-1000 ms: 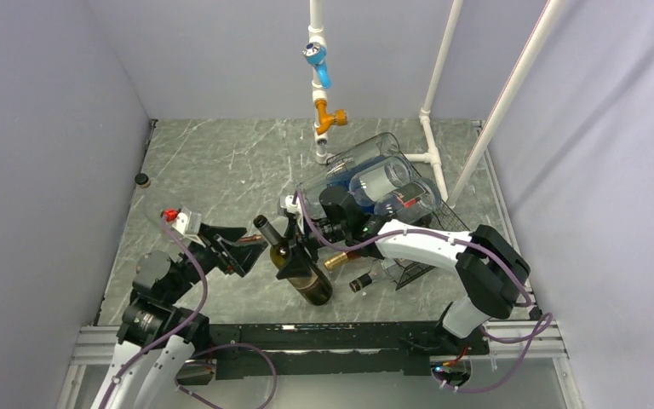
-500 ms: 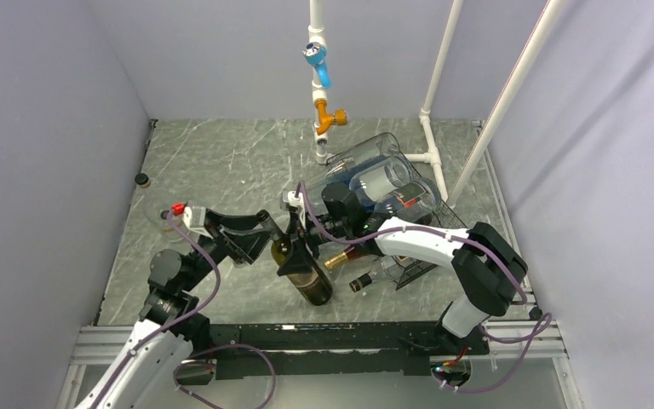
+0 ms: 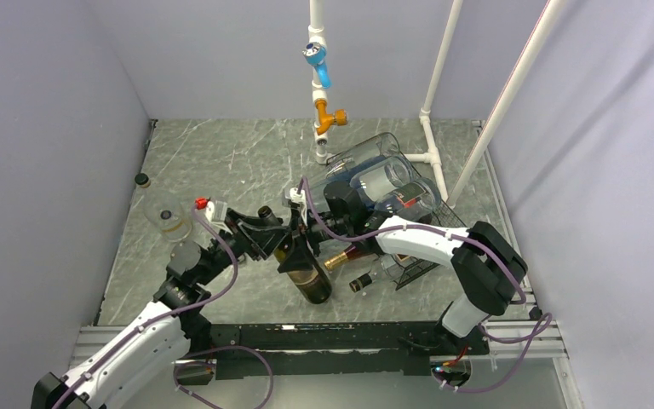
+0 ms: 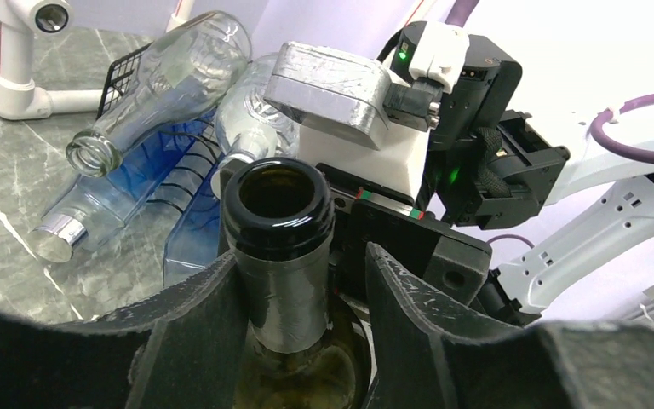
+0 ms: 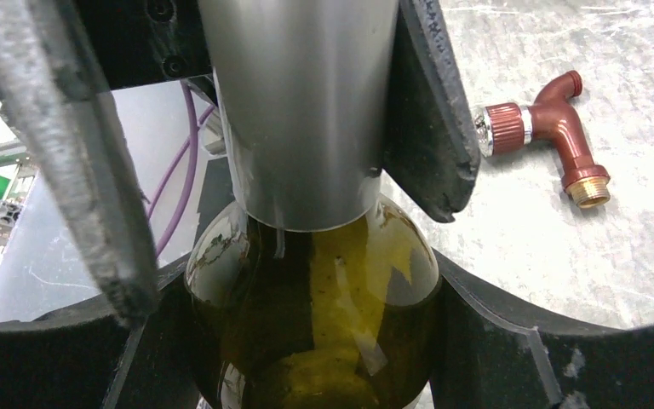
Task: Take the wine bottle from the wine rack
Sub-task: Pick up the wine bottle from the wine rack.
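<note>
A grey marbled tabletop (image 3: 221, 162) fills the space between plain walls. A white pipe frame (image 3: 439, 77) rises at its far right. The pipe bears a blue valve handle (image 3: 315, 56) with an orange fitting (image 3: 330, 116) below it.

The black wire-mesh wine rack (image 3: 410, 271) sits right of centre, near the foot of the pipe frame. Several clear bottles (image 3: 375, 175) lie on its upper tier. A gold-capped bottle (image 3: 341, 258) pokes out lower down, toward the near left.

The right arm (image 3: 426, 243) reaches from the near right across the front of the rack. The left arm (image 3: 136, 341) comes in from the near left.

The dark green wine bottle (image 3: 306, 274) is off the rack, just left of it. It is tilted, with its base low toward the near edge and its open neck leaning up and to the left. Whether the base rests on the tabletop cannot be told.

The right tool (image 5: 311, 290) pinches the bottle at its shoulder, a finger pressed against the glass on each side. The left tool (image 4: 302, 260) straddles the foil-wrapped neck just under the lip. Its jaws are spread: one finger (image 5: 421, 102) sits against the foil, and the other (image 5: 60, 145) stands off with a visible gap. The two tools are stacked close together on the bottle, the left one above the right.

A red-brown pipe fitting (image 5: 545, 128) lies on the tabletop to the left of the bottle. A clear bottle stands to the left of the left arm. A small black cap (image 3: 141, 180) sits on its top, by the left wall.
</note>
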Available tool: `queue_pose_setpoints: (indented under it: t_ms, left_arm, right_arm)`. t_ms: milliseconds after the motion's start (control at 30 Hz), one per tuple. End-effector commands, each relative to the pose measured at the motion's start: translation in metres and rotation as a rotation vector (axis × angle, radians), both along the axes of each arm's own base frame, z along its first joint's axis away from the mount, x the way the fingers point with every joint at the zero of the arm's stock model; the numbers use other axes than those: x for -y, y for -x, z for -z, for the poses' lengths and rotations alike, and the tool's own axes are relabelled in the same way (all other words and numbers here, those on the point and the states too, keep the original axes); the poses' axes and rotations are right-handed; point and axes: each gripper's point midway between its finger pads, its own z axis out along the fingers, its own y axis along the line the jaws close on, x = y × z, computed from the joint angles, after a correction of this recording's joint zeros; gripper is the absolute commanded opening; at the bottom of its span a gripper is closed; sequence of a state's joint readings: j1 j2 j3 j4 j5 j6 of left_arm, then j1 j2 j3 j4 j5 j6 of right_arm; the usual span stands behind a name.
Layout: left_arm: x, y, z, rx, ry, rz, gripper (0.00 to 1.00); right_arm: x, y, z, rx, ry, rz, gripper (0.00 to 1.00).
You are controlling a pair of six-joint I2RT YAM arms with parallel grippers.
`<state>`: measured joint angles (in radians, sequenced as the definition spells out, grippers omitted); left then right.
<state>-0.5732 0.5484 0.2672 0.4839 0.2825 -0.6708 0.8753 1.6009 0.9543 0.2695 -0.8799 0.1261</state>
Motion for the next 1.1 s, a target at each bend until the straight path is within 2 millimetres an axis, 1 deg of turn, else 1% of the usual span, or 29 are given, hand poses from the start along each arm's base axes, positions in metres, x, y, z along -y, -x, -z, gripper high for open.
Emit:
queue_pose_setpoints:
  t_ms: [0,100,233,267,300,333,367,400,433,467,633,700,733,800,867,933,967,1067]
  left_arm:
    - [-0.002,0.000,-0.023,0.068,0.076,-0.017,0.52]
    - [-0.002,-0.001,-0.021,0.062,0.088,-0.019,0.48]
    - [0.002,0.000,-0.021,0.060,0.093,0.007,0.47]
    - [0.004,0.001,-0.022,0.060,0.092,0.016,0.45]
    - [0.006,0.002,-0.022,0.063,0.088,0.028,0.36]
    - [0.008,0.002,-0.022,0.062,0.080,0.038,0.24]
    - [0.009,0.002,-0.023,0.059,0.071,0.048,0.09]
    - [0.011,0.002,-0.022,0.052,0.055,0.054,0.00]
    - [0.011,0.002,-0.023,0.047,0.044,0.051,0.00]
    - [0.010,0.002,-0.025,0.051,0.041,0.045,0.00]
    - [-0.001,0.003,-0.040,0.091,0.037,-0.006,0.00]
    - [-0.004,0.003,-0.043,0.100,0.011,-0.022,0.00]
    - [-0.006,0.003,-0.046,0.106,-0.005,-0.031,0.00]
    - [-0.010,0.003,-0.052,0.119,-0.033,-0.050,0.00]
    - [-0.013,0.004,-0.059,0.139,-0.054,-0.061,0.00]
    - [-0.015,0.005,-0.066,0.151,-0.075,-0.068,0.00]
    - [-0.015,0.006,-0.069,0.157,-0.085,-0.067,0.00]
    - [-0.016,0.006,-0.077,0.174,-0.109,-0.068,0.00]
  right_arm:
    - [-0.010,-0.004,-0.043,0.069,-0.137,-0.040,0.00]
    - [-0.011,-0.004,-0.043,0.069,-0.137,-0.045,0.00]
    - [-0.011,-0.004,-0.043,0.073,-0.135,-0.047,0.00]
    - [-0.011,-0.004,-0.042,0.072,-0.134,-0.047,0.00]
    - [-0.011,-0.004,-0.042,0.074,-0.134,-0.046,0.00]
    - [-0.011,-0.005,-0.042,0.074,-0.131,-0.045,0.00]
    - [-0.011,-0.005,-0.042,0.077,-0.131,-0.043,0.01]
    - [-0.012,-0.006,-0.042,0.078,-0.127,-0.042,0.03]
    - [-0.012,-0.006,-0.042,0.074,-0.119,-0.044,0.05]
    - [-0.012,-0.007,-0.043,0.074,-0.114,-0.046,0.10]
    - [-0.010,-0.002,-0.045,0.066,-0.107,-0.082,0.48]
    - [-0.010,0.000,-0.047,0.060,-0.106,-0.100,0.66]
    - [-0.010,0.002,-0.048,0.049,-0.101,-0.111,0.74]
    - [-0.010,0.003,-0.051,0.044,-0.091,-0.123,0.85]
    - [-0.009,0.004,-0.055,0.050,-0.089,-0.132,0.93]
    - [-0.007,0.005,-0.060,0.058,-0.089,-0.145,0.97]
    - [-0.006,0.006,-0.062,0.063,-0.090,-0.152,0.99]
    - [-0.003,0.009,-0.070,0.077,-0.097,-0.175,1.00]
